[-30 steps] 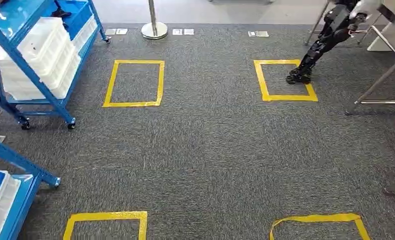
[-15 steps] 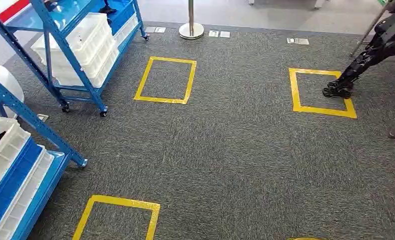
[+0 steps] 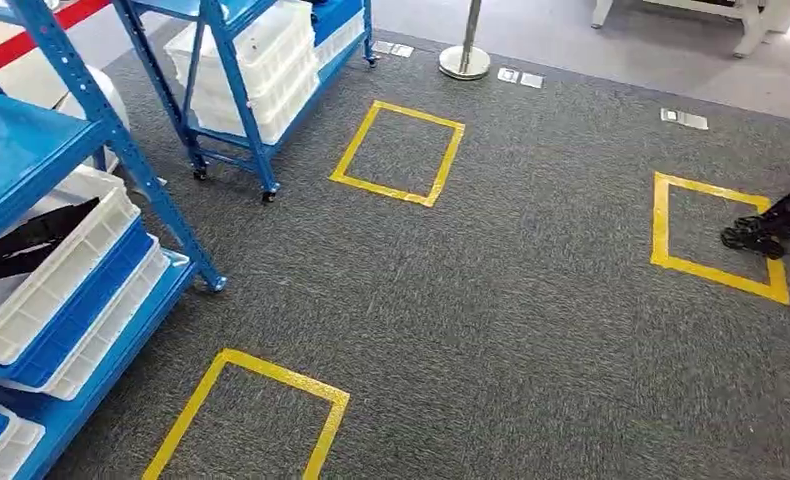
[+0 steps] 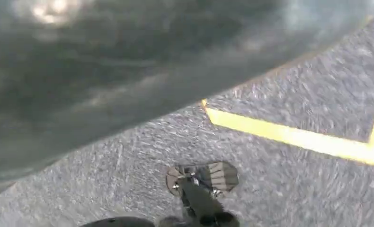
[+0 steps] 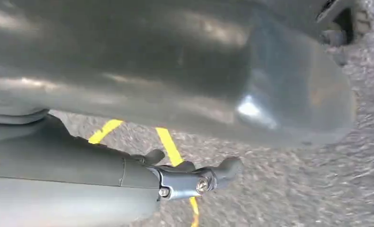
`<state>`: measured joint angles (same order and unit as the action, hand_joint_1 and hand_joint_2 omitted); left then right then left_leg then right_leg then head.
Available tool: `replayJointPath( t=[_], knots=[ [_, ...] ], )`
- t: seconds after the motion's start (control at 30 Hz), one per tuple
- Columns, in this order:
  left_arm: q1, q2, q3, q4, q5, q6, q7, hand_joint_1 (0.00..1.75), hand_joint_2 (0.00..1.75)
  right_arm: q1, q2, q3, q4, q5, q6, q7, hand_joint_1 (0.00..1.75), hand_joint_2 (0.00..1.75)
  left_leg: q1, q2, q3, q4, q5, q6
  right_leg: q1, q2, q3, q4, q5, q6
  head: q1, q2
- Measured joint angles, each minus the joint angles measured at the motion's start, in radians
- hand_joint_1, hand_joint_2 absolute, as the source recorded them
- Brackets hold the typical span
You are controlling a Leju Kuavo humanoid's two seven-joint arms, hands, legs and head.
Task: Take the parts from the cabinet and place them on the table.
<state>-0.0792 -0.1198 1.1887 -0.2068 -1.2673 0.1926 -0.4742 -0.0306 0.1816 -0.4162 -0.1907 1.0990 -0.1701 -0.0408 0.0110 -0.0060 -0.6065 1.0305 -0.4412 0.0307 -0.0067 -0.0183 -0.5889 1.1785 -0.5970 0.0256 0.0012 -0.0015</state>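
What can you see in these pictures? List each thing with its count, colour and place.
racks: two, blue, left of the carpet
bins: several, white and blue, stacked on the rack shelves
black part: one, in the near rack's top white bin
tape squares: three, yellow, on the carpet
carpet: one, dark grey, the floor
post base: one, silver, far carpet edge
floor plates: several, grey, far edge
another robot's foot: one, black, on the right tape square
right hand: one, grey, above the carpet

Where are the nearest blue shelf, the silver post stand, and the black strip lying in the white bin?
blue shelf (image 3: pixel 131 160): head view, on its front upright.
silver post stand (image 3: pixel 464 62): head view, on its round base.
black strip (image 3: pixel 31 238): head view, on its middle.
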Motion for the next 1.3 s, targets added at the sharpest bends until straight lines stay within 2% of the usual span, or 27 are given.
replayJointPath(
  t=[0.07,0.1,0.13,0.2,0.23,0.27,0.37,0.4,0.47,0.53,0.57,0.6,0.67,0.7,0.73,0.77,0.9,0.93,0.97,1.0,1.07,1.1,1.13,1.2,1.23,1.27,1.3],
  knots=[
    [0.000,0.000,0.000,0.000,0.000,0.001,0.000,0.00,0.00,0.003,0.000,0.000,0.000,0.000,0.000,0.000,0.00,0.00,0.000,-0.034,-0.007,0.000,0.004,0.003,0.000,0.010,-0.069,0.136,-0.041,-0.001,0.000,0.000],
    [0.002,0.000,0.000,0.000,0.000,0.002,-0.001,0.00,0.00,0.005,0.000,0.000,0.001,0.000,0.000,0.001,0.00,0.00,0.000,-0.050,-0.008,0.001,0.006,0.003,-0.001,0.013,-0.076,0.144,-0.035,0.005,-0.001,0.000],
    [0.005,0.000,0.000,0.000,0.000,0.002,0.000,0.00,0.00,0.005,0.000,0.000,0.001,0.000,0.000,0.002,0.00,0.00,0.000,-0.066,-0.008,0.001,0.007,0.000,-0.003,0.014,-0.060,0.103,-0.010,0.014,0.000,0.000],
    [0.006,0.000,0.000,0.000,0.000,0.002,0.000,0.00,0.00,0.003,-0.002,0.000,0.001,0.000,0.000,0.005,0.00,0.00,0.001,-0.097,-0.008,0.001,0.012,-0.007,-0.008,0.036,0.019,-0.065,0.061,0.031,0.000,0.000],
    [0.005,-0.001,0.000,0.000,0.000,0.002,0.000,0.00,0.00,0.002,-0.003,0.000,0.001,0.000,0.000,0.005,0.00,0.00,0.002,-0.110,-0.011,0.001,0.015,-0.012,-0.014,0.098,0.057,-0.144,0.083,0.032,0.001,0.000],
    [0.004,0.000,0.000,0.000,0.000,0.002,0.000,0.00,0.00,0.002,-0.002,0.000,0.001,0.000,0.000,0.006,0.00,0.00,-0.008,-0.122,-0.014,0.008,0.014,-0.019,-0.009,0.104,0.057,-0.159,0.087,0.021,0.002,0.000],
    [0.010,0.001,0.000,0.000,0.000,0.006,-0.001,0.00,0.00,0.000,0.000,0.000,0.001,0.000,0.000,0.006,0.00,0.00,-0.001,-0.149,-0.018,-0.008,0.028,-0.038,-0.003,0.068,0.069,-0.159,0.095,0.003,0.000,0.000],
    [0.014,0.004,0.000,0.000,0.000,0.008,0.000,0.00,0.00,0.000,0.003,0.000,0.001,0.000,0.000,0.006,0.00,0.00,0.001,-0.150,-0.022,-0.002,0.030,-0.043,-0.016,0.052,0.065,-0.164,0.102,-0.008,-0.001,0.000],
    [0.013,0.003,0.000,0.000,0.000,0.009,-0.001,0.00,0.00,0.001,0.005,0.000,0.001,0.000,0.000,0.005,0.00,0.00,-0.007,-0.035,-0.050,0.065,-0.026,-0.049,-0.013,0.028,0.066,-0.164,0.105,-0.019,-0.013,0.000],
    [0.008,0.002,0.000,0.000,0.000,0.009,-0.003,0.00,0.00,0.007,0.005,-0.001,0.001,0.000,0.000,0.005,0.00,0.00,-0.002,-0.004,-0.118,0.221,-0.108,-0.055,-0.006,-0.004,0.065,-0.164,0.103,-0.023,-0.014,0.000],
    [0.007,0.001,0.000,0.000,0.000,0.009,-0.004,0.00,0.00,0.007,0.004,-0.001,0.001,0.000,0.000,0.006,0.00,0.00,0.000,0.000,-0.147,0.288,-0.131,-0.057,-0.005,-0.023,0.064,-0.164,0.102,-0.024,-0.015,0.000],
    [0.008,0.001,0.000,0.000,0.000,0.009,-0.004,0.00,0.00,0.007,0.004,-0.001,0.001,0.000,0.000,0.006,0.00,0.00,0.001,0.002,-0.152,0.304,-0.129,-0.058,-0.004,-0.037,0.064,-0.164,0.102,-0.025,-0.015,0.000],
    [0.010,0.002,0.000,0.000,0.000,0.009,-0.004,0.00,0.00,0.005,0.005,-0.001,0.001,0.000,0.000,0.005,0.00,0.00,0.001,0.010,-0.093,0.207,-0.069,-0.056,-0.004,-0.063,0.067,-0.164,0.100,-0.026,-0.016,0.000],
    [0.009,0.002,0.000,0.000,0.000,0.009,-0.004,0.00,0.00,0.004,0.006,-0.001,0.001,0.000,0.000,0.005,0.00,0.00,0.000,0.031,-0.041,0.118,-0.031,-0.052,-0.004,-0.075,0.071,-0.164,0.096,-0.024,-0.015,0.000],
    [0.007,0.003,0.001,0.000,0.000,0.009,-0.004,0.00,0.00,0.004,0.007,-0.001,0.001,0.000,0.000,0.006,0.00,0.00,-0.001,0.074,0.004,0.043,-0.006,-0.046,-0.002,-0.085,0.075,-0.163,0.093,-0.020,-0.016,0.000],
    [0.003,0.003,0.000,0.000,0.000,0.008,-0.004,0.00,0.00,0.005,0.007,-0.001,0.001,-0.001,0.000,0.005,0.00,0.00,-0.016,0.107,0.016,0.014,-0.020,-0.045,0.011,-0.095,0.074,-0.161,0.089,-0.014,-0.016,0.000],
    [0.007,0.003,0.000,0.000,0.000,0.008,-0.007,0.00,0.00,-0.003,0.009,-0.001,0.001,-0.002,0.000,0.006,0.00,0.00,-0.016,0.047,0.004,0.003,-0.007,-0.017,0.013,-0.142,0.084,-0.167,0.086,0.001,-0.013,0.000],
    [0.007,0.001,0.000,0.000,0.000,0.008,-0.008,0.00,0.00,-0.004,0.009,-0.001,0.001,-0.001,0.000,0.006,0.00,0.00,-0.006,0.034,0.008,-0.003,-0.001,-0.010,0.008,-0.104,0.073,-0.154,0.076,0.008,-0.010,0.000],
    [0.006,0.001,0.001,0.000,0.000,0.008,-0.008,0.00,0.00,-0.002,0.009,-0.001,0.001,-0.002,0.000,0.005,0.00,0.00,-0.004,0.023,0.006,-0.005,0.003,-0.002,0.007,-0.044,0.057,-0.115,0.052,0.006,-0.004,0.000],
    [0.003,0.002,0.001,0.000,0.002,0.008,-0.008,0.00,0.00,0.000,0.009,-0.001,0.001,-0.002,0.000,0.005,0.00,0.00,-0.003,0.010,0.001,-0.005,0.006,0.003,0.004,-0.007,0.021,-0.035,0.015,0.000,-0.001,0.000],
    [0.002,0.001,0.001,0.000,0.001,0.008,-0.008,0.00,0.00,0.002,0.008,-0.001,0.001,-0.002,0.000,0.006,0.00,0.00,-0.003,-0.026,-0.007,-0.005,0.010,0.006,0.001,0.011,-0.058,0.123,-0.042,-0.003,0.001,0.000],
    [0.003,0.001,0.001,0.000,0.001,0.008,-0.008,0.00,0.00,0.005,0.007,-0.001,0.001,-0.003,0.000,0.006,0.00,0.00,-0.003,-0.043,-0.008,-0.005,0.012,0.006,0.000,0.013,-0.075,0.152,-0.044,0.003,0.000,0.000],
    [0.005,0.001,0.001,0.000,0.001,0.008,-0.008,0.00,0.00,0.007,0.006,-0.001,0.001,-0.004,0.000,0.006,0.00,0.00,-0.002,-0.058,-0.009,-0.004,0.013,0.005,-0.002,0.014,-0.069,0.134,-0.030,0.012,0.001,0.000],
    [0.008,0.000,0.001,0.000,0.001,0.006,-0.009,0.00,0.00,0.005,0.005,-0.001,0.001,-0.004,0.000,0.006,0.00,0.00,0.000,-0.090,-0.009,-0.004,0.018,-0.002,-0.009,0.028,-0.002,-0.016,0.042,0.035,0.000,0.000],
    [0.007,-0.001,0.001,0.000,0.001,0.005,-0.010,0.00,0.00,0.004,0.005,-0.001,0.001,-0.004,-0.001,0.006,0.00,0.00,0.001,-0.104,-0.009,-0.003,0.021,-0.007,-0.014,0.059,0.043,-0.108,0.075,0.042,0.001,0.000],
    [0.005,-0.001,0.002,0.000,0.001,0.005,-0.011,0.00,0.00,0.005,0.005,-0.002,0.002,-0.004,-0.001,0.006,0.00,0.00,-0.005,-0.116,-0.014,0.001,0.022,-0.014,-0.017,0.107,0.060,-0.163,0.084,0.040,0.003,0.000],
    [0.005,-0.001,0.002,0.000,0.001,0.005,-0.013,0.00,0.00,0.005,0.006,-0.002,0.002,-0.004,-0.001,0.006,0.00,0.00,-0.007,-0.126,-0.015,0.001,0.023,-0.019,-0.016,0.091,0.059,-0.164,0.091,0.022,0.000,0.000]
  ],
)
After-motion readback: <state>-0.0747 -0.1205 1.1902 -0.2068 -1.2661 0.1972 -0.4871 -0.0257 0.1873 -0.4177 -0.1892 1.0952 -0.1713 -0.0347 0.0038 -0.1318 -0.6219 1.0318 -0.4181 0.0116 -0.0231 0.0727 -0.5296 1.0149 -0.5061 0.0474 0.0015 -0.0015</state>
